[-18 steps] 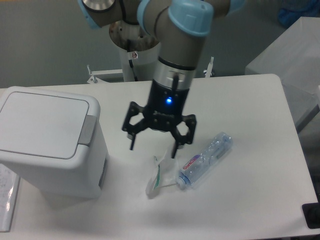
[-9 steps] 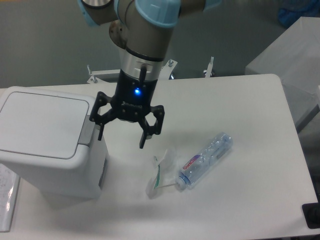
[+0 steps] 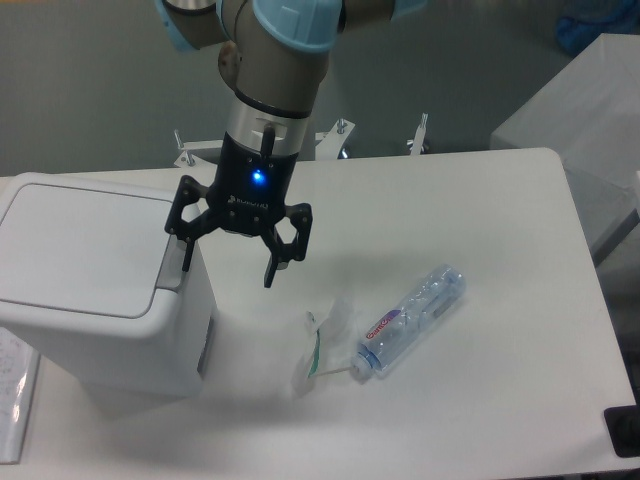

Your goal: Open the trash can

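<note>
Trash can (image 3: 95, 290): table's left edge, lid down, grey push tab (image 3: 172, 265) facing the arm.
Gripper (image 3: 228, 260): fingers spread wide, empty, poised above the tab, likely to press it.
Bottle (image 3: 412, 320): lying sideways, well apart.

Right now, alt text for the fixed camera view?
A black two-finger claw, open, hangs at the right edge of a large boxy white plastic trash can, one finger over its grey push tab; the lid is shut. A clear plastic bottle lies right of it on the white table.
</note>
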You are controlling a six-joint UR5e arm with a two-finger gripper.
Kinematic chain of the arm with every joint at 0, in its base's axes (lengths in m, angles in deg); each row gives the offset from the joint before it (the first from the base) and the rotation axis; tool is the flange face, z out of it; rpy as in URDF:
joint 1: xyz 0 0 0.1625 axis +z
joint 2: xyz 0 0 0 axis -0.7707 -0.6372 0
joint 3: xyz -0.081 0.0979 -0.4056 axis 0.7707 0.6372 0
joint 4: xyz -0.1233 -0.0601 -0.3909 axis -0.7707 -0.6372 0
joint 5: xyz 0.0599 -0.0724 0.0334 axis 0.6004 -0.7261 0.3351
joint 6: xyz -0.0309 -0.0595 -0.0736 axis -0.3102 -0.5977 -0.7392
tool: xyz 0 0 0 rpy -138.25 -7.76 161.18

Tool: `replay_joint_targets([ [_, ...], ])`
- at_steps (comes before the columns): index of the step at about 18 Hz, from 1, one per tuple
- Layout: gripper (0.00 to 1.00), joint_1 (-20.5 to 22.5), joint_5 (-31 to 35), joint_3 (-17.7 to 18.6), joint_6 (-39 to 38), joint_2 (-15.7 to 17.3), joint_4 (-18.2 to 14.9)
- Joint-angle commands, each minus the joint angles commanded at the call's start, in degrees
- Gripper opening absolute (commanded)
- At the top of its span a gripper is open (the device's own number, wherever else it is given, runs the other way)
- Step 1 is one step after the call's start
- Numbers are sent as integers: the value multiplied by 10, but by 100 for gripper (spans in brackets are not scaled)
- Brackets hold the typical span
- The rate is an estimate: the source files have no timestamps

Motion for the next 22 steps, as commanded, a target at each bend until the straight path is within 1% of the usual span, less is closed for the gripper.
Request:
replay_joint_targets([
  [5,100,-6,1,8,0,-3,1],
  [11,100,-6,1,7,0,-4,3],
  [14,100,-6,-1,-3,0,-3,4],
  [16,100,-4,-1,-18,0,-4,4],
  [18,100,3,0,-32,3,-4,4],
  [22,100,40,3,-40,11,-3,16],
])
